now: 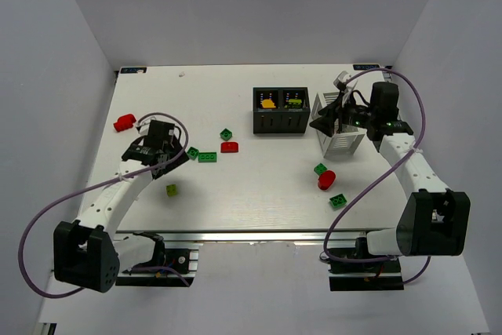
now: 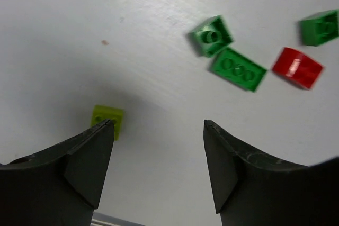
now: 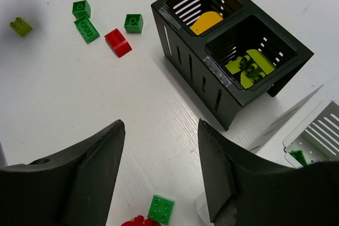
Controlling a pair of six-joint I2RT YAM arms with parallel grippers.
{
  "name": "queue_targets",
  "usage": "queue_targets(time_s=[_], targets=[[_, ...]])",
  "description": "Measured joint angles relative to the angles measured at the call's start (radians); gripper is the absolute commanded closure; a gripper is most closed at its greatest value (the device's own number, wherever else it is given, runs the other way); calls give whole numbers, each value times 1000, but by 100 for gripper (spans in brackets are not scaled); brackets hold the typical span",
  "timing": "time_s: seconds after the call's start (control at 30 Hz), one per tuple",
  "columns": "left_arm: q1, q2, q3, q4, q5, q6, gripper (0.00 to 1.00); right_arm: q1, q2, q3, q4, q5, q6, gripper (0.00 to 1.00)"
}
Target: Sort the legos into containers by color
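Left pincer [image 2: 159,125]: spread, nothing between its matte black, wedge-shaped fingers; low over the bench.
Right pincer [image 3: 161,125]: spread and empty, with the same dull black wedges; up by the two containers.
Lime brick [image 2: 108,119]: small, square and studded; flat on the bench, just beside one left-pincer fingertip.
Square green brick [image 2: 212,35]: glossy, hollow underside up; just beside the long green brick [image 2: 238,69].
Red curved brick [image 2: 296,67]: shiny, rounded top; between the long green brick and the far green brick [image 2: 319,27].
Lone red piece [image 1: 124,123]: near the bench's left edge, well apart from the rest; shape unclear.
Right group: green brick A [image 1: 320,169], round red piece [image 1: 327,180] and green brick B [image 1: 338,201], loose on the bench in front of the white basket.
Black box [image 3: 196,72]: rigid, slotted walls, two square compartments; an orange-yellow rounded piece [image 3: 206,23] in one, lime pieces [image 3: 249,67] in the other.
White basket [image 3: 318,130]: slatted walls, right of the black box; a green piece [image 3: 298,156] inside.
Bench [image 1: 259,202]: smooth, matte white.
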Motion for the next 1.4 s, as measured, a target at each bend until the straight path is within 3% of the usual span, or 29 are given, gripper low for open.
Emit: queue_targets(time_s=[0.23,0.7,1.2,1.3,1.4], targets=[[66,60,-75,-44,9,14,28,2,4,16,-18,10,-2,40],[85,203,-153,-11,48,50,30,2,6,16,-19,24,-2,39],[90,212,-163,37,57,62,45,2,17,34,-19,35,1,39],[91,213,-163,45,58,63,55,2,17,34,-19,35,2,39],[91,212,-164,54,64,69,72,2,17,34,-19,35,2,39]])
